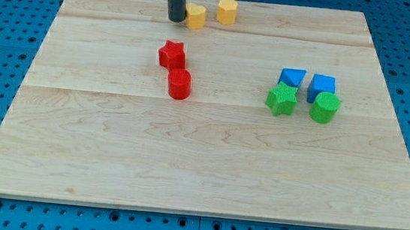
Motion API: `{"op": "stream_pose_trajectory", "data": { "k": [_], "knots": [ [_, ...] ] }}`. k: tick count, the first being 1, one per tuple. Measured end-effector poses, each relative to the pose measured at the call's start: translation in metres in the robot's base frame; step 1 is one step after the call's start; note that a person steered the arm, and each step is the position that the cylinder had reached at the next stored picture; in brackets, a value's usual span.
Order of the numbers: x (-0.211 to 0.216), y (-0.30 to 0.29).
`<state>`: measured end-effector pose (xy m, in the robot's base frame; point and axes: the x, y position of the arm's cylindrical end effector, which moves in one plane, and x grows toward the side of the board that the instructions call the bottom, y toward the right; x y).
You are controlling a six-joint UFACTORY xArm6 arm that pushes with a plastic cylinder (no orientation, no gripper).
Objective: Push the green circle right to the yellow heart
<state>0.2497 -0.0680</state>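
Looking at my tip: my tip [176,19] sits at the view's top, touching the left side of the yellow heart [195,16].
Hand: I have no hand, only a rod, so nothing is held.
Green circle: the green circle [325,108] is far off at the view's right, beside the green star [282,99], under 2 blue blocks [308,83].
Why: my tip is on the wrong block, well apart from the circle.
Next: I think I must go round to the circle's right side.
Bench: the bench [200,167] also holds 2 red blocks [175,68] and 1 more yellow block [227,11].

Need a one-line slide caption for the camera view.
My tip touches the yellow heart at the view's top, beside a yellow hexagon; the green circle sits far right among blue and green blocks.
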Motion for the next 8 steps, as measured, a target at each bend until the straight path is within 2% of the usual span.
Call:
{"op": "stream_pose_trajectory", "data": {
  "k": [2, 3, 5, 6, 7, 8],
  "knots": [
    [0.005, 0.07],
    [0.086, 0.075],
    [0.221, 0.076],
    [0.261, 0.164],
    [0.246, 0.281],
    [0.218, 0.315]
  ]
}}
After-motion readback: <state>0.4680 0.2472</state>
